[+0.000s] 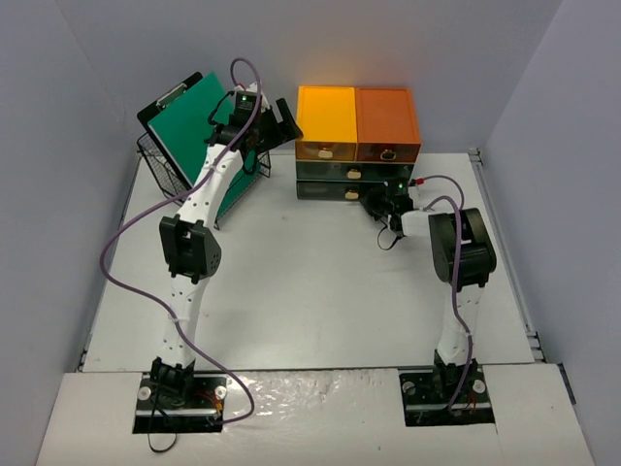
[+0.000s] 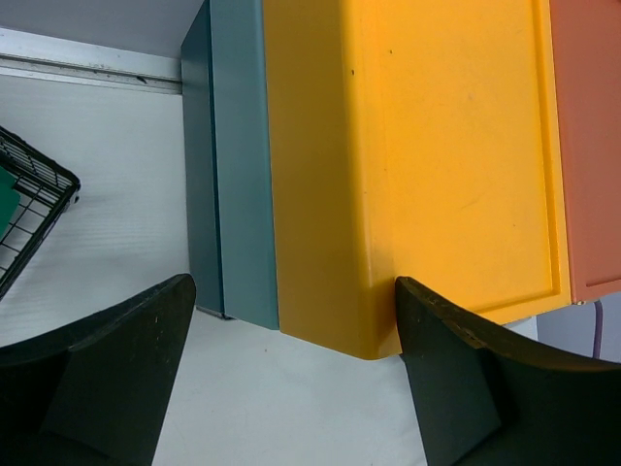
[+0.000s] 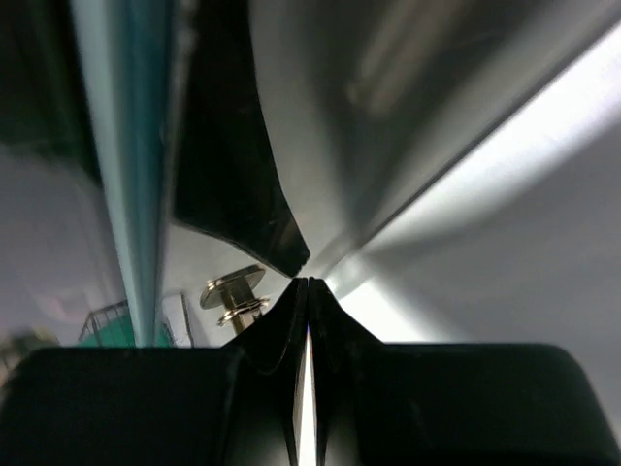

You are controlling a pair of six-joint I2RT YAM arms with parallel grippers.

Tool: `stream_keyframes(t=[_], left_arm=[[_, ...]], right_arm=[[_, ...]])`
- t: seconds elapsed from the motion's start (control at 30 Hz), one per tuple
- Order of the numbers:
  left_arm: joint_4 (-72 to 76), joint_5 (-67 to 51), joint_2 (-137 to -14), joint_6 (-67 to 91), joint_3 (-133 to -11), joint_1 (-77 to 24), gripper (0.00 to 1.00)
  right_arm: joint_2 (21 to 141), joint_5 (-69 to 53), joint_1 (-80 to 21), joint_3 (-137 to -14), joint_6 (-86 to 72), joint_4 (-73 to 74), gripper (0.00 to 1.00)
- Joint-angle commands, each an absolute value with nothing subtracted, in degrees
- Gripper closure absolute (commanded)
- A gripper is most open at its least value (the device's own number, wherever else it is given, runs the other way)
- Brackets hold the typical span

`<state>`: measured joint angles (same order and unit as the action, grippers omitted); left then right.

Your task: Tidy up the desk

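Pale grey-blue walls ring the white desk (image 1: 291, 291), which lies under both arms. The right gripper (image 3: 308, 283) is pinched shut on nothing, a brass knob (image 3: 236, 291) just left of its tips. If it is pushing the dark drawer stack (image 1: 340, 173), a square push clear of that knob is best. The left gripper (image 2: 293, 291) gapes empty, with the yellow box (image 2: 437, 146) ahead between its fingers and the wire basket (image 2: 34, 194) to their left.
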<state>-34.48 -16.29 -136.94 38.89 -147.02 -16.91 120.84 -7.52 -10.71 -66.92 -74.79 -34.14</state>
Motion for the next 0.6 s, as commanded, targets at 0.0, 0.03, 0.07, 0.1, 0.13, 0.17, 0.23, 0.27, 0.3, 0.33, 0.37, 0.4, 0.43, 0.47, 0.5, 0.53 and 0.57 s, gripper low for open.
stream_keyframes(t=[0.0,0.03,0.07,0.1,0.13,0.17,0.23,0.27,0.3,0.33,0.37,0.4,0.43,0.47,0.5,0.53,0.57], left_arm=[[-41.37,-12.92,-134.08,34.76,-148.25,-15.73,0.21],[-41.51,-12.84,-133.96,34.64,-148.15,-15.73,0.21],[-41.66,-12.75,-133.84,34.54,-148.01,-15.73,0.21],[-41.67,-12.73,-133.72,34.50,-147.95,-15.73,0.21],[-41.73,-12.67,-133.49,34.33,-147.73,-15.73,0.21],[-41.80,-12.60,-133.32,34.23,-147.45,-15.73,0.21],[-41.75,-12.57,-132.99,34.27,-147.14,-15.73,0.21],[-41.92,-12.47,-132.74,34.07,-147.06,-15.80,0.21],[-42.10,-12.36,-132.48,33.85,-146.99,-15.87,0.21],[-42.37,-11.83,-131.85,33.33,-146.76,-16.05,0.21],[-42.57,-11.12,-130.87,32.74,-146.26,-16.17,0.21],[-42.62,-10.50,-129.84,32.32,-145.60,-16.18,0.21],[-42.50,-9.58,-128.49,31.77,-144.86,-16.30,0.21],[-42.58,-8.84,-127.41,31.29,-144.37,-16.48,0.20],[-42.80,-8.14,-126.34,30.88,-143.97,-16.67,0.20],[-43.02,-7.37,-125.07,30.49,-143.53,-16.84,0.20],[-43.44,-6.74,-123.68,29.88,-142.97,-17.22,0.17]], right_arm=[[121.79,-9.29,-9.38,-74.40,-72.69,-37.00,1.00],[121.94,-9.47,-9.24,-75.12,-72.21,-36.58,1.00],[122.01,-9.67,-9.14,-75.75,-71.73,-36.04,1.00],[122.07,-9.71,-9.10,-75.90,-71.51,-35.83,1.00],[122.01,-9.88,-8.93,-76.46,-70.67,-34.99,1.00],[121.89,-10.14,-8.83,-76.79,-69.94,-34.51,1.00],[120.06,-10.87,-8.87,-75.73,-69.36,-34.53,1.00],[118.61,-11.07,-9.01,-74.48,-69.00,-34.61,1.00],[117.15,-11.25,-9.16,-73.20,-68.64,-34.68,1.00],[115.57,-11.24,-9.42,-71.95,-68.23,-34.20,1.00],[113.41,-11.01,-9.77,-70.30,-67.49,-33.82,0.99],[110.77,-10.71,-10.12,-68.30,-66.44,-33.90,0.98],[107.77,-10.47,-10.43,-66.58,-64.73,-33.54,0.94],[104.43,-10.15,-10.68,-65.40,-63.56,-32.96,0.89],[101.26,-10.00,-10.89,-64.38,-62.51,-32.35,0.84],[98.70,-10.16,-11.12,-63.10,-61.18,-31.91,0.78],[96.22,-10.23,-11.32,-62.48,-59.79,-30.21,0.69]])
